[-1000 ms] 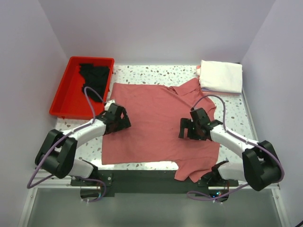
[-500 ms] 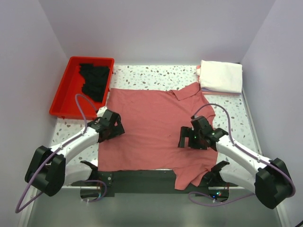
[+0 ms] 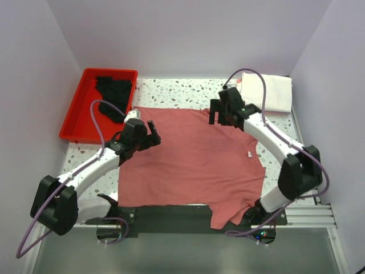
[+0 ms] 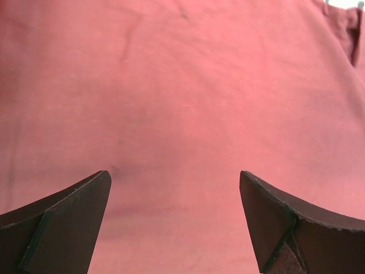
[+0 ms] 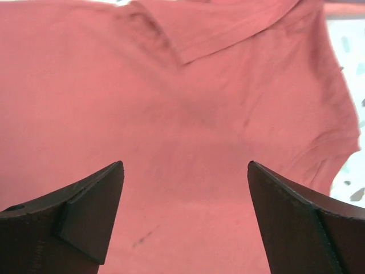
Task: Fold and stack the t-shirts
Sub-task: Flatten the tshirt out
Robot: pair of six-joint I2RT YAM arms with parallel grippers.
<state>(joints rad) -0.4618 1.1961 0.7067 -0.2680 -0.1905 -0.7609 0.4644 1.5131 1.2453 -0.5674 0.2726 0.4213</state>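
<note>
Top external view: left gripper (image 3: pixel 149 135) spread wide, empty, over far-left edge of dusty-rose shirt (image 3: pixel 194 165), which lies flat on table (image 3: pixel 171 88). Right gripper (image 3: pixel 219 114) spread, empty, over far-right sleeve. Risk: near-right sleeve overhangs table edge, so uneven pull may drag shirt off. Red tray (image 3: pixel 77 123) holds black shirt (image 3: pixel 114 92). Folded white stack (image 3: pixel 268 94) at far right.

On the middle of the surface (image 3: pixel 171 88), the spread t-shirt (image 3: pixel 191 160); behind and left, a tray (image 3: pixel 74 123) (crumpled t-shirt (image 3: pixel 114 92) inside); behind and right, folded t-shirts (image 3: pixel 269 94) stacked
</note>
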